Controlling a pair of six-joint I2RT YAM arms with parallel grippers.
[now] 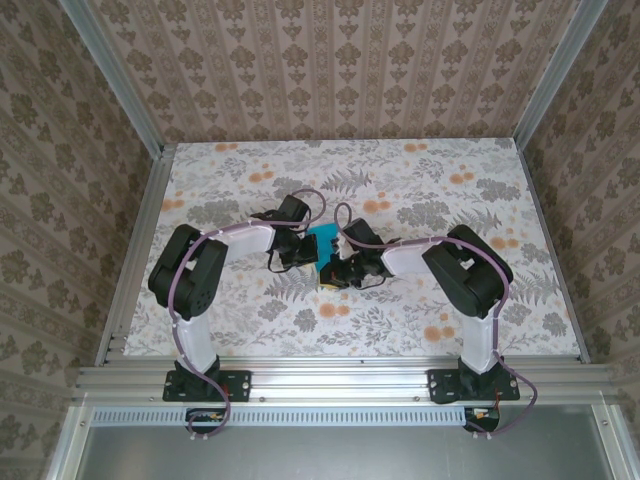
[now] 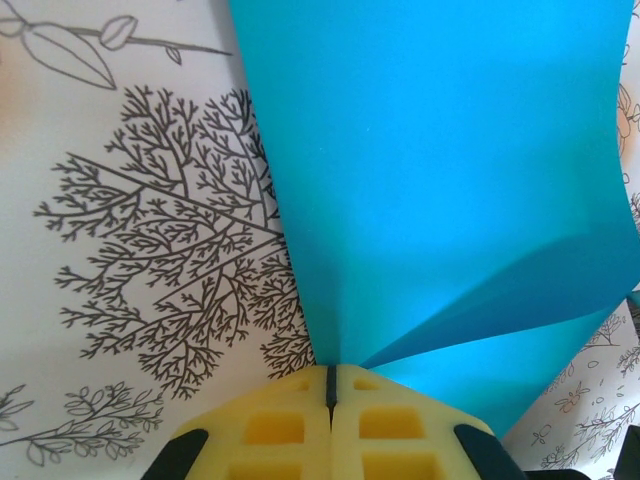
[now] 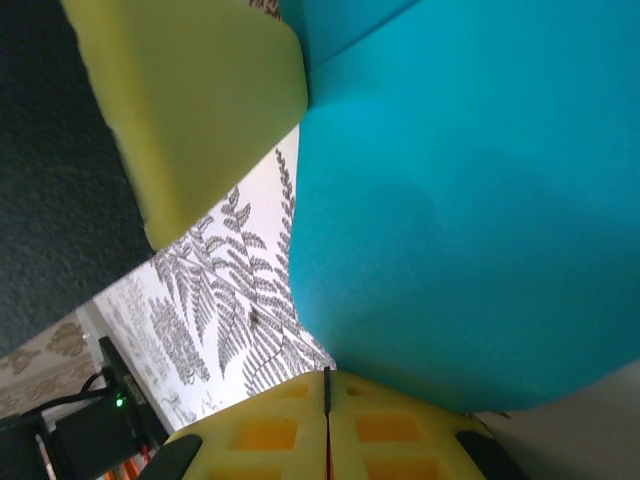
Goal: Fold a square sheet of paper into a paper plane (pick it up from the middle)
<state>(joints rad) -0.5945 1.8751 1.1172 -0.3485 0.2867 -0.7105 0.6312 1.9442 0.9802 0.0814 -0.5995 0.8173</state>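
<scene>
The square sheet of paper is sitting over the middle of the bench, well away from all four edges, caught between the two hands. It is thin, light and floppy: the left wrist view is showing one flap curling over on itself in a soft bend with no hard crease. It will likely be bending under its own weight, sliding easily on smooth pads, and creasing or tearing if pulled hard. Taking it by a small pinch near an edge or a fold line, with the two grips pulling gently apart to keep it taut, looks the safest way.

The left hand is pressing its yellow fingers together, and the teal paper is running straight into the seam between them, so it is pinching the sheet. The right hand is likewise pressed together on the sheet's near edge.

Both arms are reaching inward from the near edge, elbows bent outward, wrists meeting just beside each other at the sheet.
</scene>
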